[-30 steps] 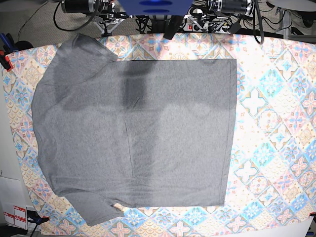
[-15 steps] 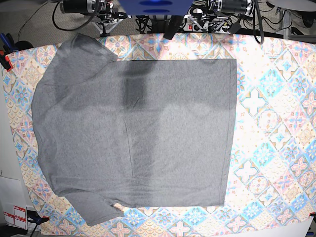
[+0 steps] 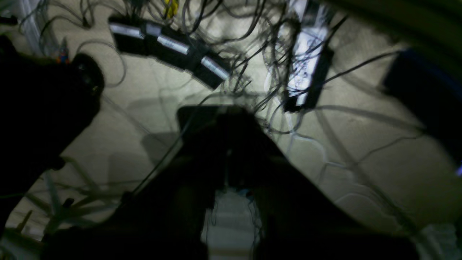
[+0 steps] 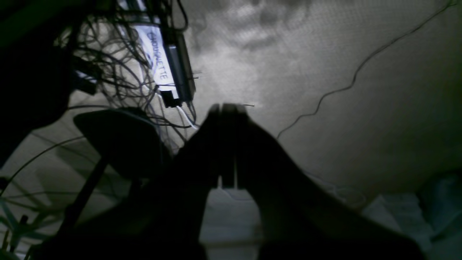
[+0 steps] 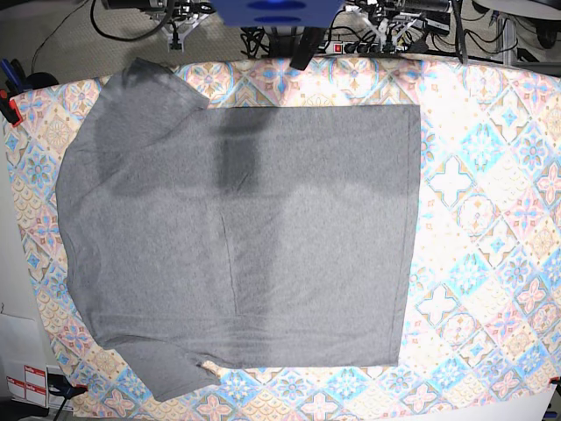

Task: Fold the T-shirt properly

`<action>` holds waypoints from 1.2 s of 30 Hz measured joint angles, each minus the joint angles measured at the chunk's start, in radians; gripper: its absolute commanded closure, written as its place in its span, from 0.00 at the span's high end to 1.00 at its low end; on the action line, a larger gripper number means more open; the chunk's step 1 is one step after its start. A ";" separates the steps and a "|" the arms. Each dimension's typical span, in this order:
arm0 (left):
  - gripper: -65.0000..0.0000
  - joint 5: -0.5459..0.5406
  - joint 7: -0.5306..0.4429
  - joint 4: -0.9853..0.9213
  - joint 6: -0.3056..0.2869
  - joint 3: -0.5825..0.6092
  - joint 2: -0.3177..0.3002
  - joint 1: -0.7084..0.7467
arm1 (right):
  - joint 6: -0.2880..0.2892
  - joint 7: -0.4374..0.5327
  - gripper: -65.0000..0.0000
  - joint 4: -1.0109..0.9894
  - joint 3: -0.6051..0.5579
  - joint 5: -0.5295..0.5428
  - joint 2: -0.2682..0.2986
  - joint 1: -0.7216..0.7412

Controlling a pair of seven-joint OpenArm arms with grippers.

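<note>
We see the T-shirt (image 5: 237, 237) lying flat across the left and middle of the desk (image 5: 491, 228), spread on the diamond-patterned tablecloth (image 5: 478, 289). Its hem edge runs straight down the right side, one sleeve points up at the upper left and the other sticks out at the lower left.

We judge it a light, soft knit that will drape and sag once lifted, and it may cling a little to the cloth below. It is not fragile. A pinch at one point would let the rest trail, so we would take it at two corners at once: the two hem corners on the right, or a sleeve and shoulder together, lifting low and laying it over.

The left tool (image 3: 231, 119) and the right tool (image 4: 225, 108) both look pressed together with nothing between them, though the left wrist view is dark and blurred. Both wrist cameras look at floor and a tangle of cables (image 3: 252, 65), so the arms sit off the desk.

Against the earlier base frames, the shirt has not shifted, while the arm hardware along the top edge has drawn further out of view.
</note>
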 measured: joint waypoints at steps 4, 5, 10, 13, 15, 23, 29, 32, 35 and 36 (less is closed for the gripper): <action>0.00 0.000 -0.053 0.000 0.002 0.000 -0.026 0.028 | 0.000 -0.002 0.00 0.000 0.092 -0.001 0.000 -0.045; 0.00 0.000 -0.096 0.003 0.004 0.000 -0.031 0.040 | 0.002 -0.006 0.00 0.000 0.105 0.000 0.004 -0.059; 0.00 0.005 -0.232 0.002 -0.001 0.002 -0.035 0.113 | -0.006 0.097 0.00 0.002 0.126 0.000 0.044 -0.103; 0.00 0.006 -0.339 -0.002 0.002 0.002 -0.048 0.150 | -0.002 0.214 0.00 0.005 0.126 0.000 0.047 -0.135; 0.00 0.006 -0.449 -0.001 0.001 0.002 -0.056 0.175 | -0.002 0.286 0.00 0.004 0.126 0.000 0.043 -0.175; 0.00 0.006 -0.928 -0.002 0.002 0.002 -0.053 0.308 | 0.000 0.670 0.00 0.002 0.127 0.000 0.035 -0.309; 0.00 -0.002 -1.231 0.002 0.004 -0.002 -0.053 0.318 | 0.000 0.960 0.00 0.003 0.127 -0.003 0.033 -0.397; 0.00 -0.001 -1.210 0.003 0.004 -0.002 -0.051 0.319 | 0.000 1.093 0.00 0.003 0.127 -0.003 0.029 -0.432; 0.00 -0.002 -1.217 0.003 0.004 -0.002 -0.050 0.330 | 0.000 1.222 0.00 0.003 0.127 -0.003 0.023 -0.458; 0.00 -0.001 -1.218 0.002 0.004 -0.002 -0.050 0.330 | 0.000 1.260 0.00 0.003 0.127 -0.003 0.021 -0.468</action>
